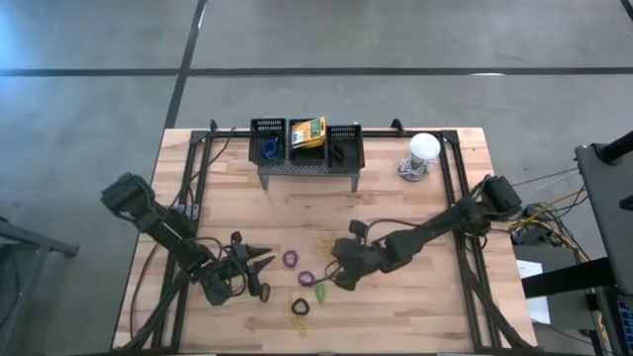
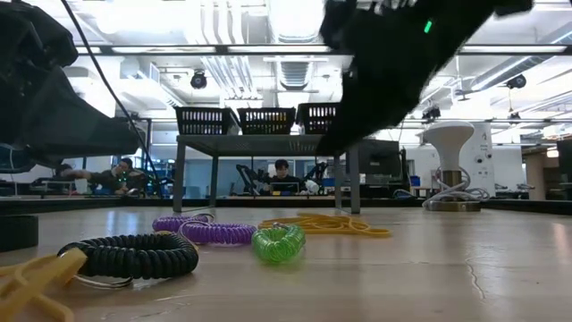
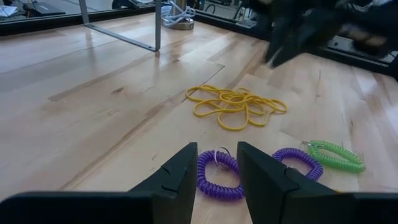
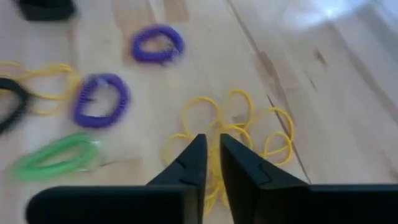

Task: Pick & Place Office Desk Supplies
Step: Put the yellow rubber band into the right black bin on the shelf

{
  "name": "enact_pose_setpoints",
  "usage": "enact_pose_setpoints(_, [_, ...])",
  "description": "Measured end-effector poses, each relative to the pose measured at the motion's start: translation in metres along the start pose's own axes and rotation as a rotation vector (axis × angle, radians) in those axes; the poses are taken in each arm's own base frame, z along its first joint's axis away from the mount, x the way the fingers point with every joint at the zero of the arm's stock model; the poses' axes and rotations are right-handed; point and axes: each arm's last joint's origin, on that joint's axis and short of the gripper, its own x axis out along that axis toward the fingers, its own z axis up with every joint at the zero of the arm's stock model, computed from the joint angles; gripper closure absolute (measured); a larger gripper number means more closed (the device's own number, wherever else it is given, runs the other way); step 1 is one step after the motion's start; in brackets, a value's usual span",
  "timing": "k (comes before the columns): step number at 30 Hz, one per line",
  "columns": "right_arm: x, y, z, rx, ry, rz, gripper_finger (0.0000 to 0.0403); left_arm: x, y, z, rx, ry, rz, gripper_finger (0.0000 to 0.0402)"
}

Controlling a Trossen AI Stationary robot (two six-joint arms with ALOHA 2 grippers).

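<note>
Wooden plank surface (image 1: pixel 396 307), pale, seams visible. Upper centre of the high view: grey perforated stand (image 1: pixel 308 166) on legs. Upper right: white dome-shaped object (image 1: pixel 423 150) with a coiled cable at its base. Lower centre, lying loose: tangle of thin yellow bands (image 1: pixel 324 240), two purple coil loops (image 1: pixel 291 259) (image 1: pixel 307 278) apart from each other, green coil loop (image 1: pixel 319 291) just beside the second, black coil loop (image 1: pixel 300 308) below them with yellow bands beside it.
</note>
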Motion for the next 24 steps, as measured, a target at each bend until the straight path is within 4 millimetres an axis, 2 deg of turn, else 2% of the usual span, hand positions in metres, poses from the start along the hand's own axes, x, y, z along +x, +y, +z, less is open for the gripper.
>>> enact_pose_setpoints(7, [0.041, -0.01, -0.01, -0.017, 0.13, 0.033, 0.029, 0.0, 0.0, 0.0, -0.001, 0.0, 0.001, 0.0283])
enact_pose_setpoints(10, [0.05, -0.015, -0.013, -0.011, 0.143, -0.008, 0.028, 0.0, 0.0, 0.0, 0.001, 0.0, 0.002, 0.0283])
enact_pose_setpoints(12, [0.053, -0.016, -0.015, -0.012, 0.147, -0.02, 0.0287, 0.0, 0.0, 0.0, 0.001, 0.001, 0.002, 0.0283])
enact_pose_setpoints(18, [0.043, -0.013, -0.009, -0.033, 0.127, -0.005, 0.0381, 0.0, 0.001, 0.0, 0.007, 0.002, 0.005, 0.0283])
enact_pose_setpoints(24, [0.009, 0.0, 0.006, -0.078, 0.006, 0.033, 0.0394, 0.001, 0.001, 0.0, 0.007, 0.003, 0.007, 0.0283])
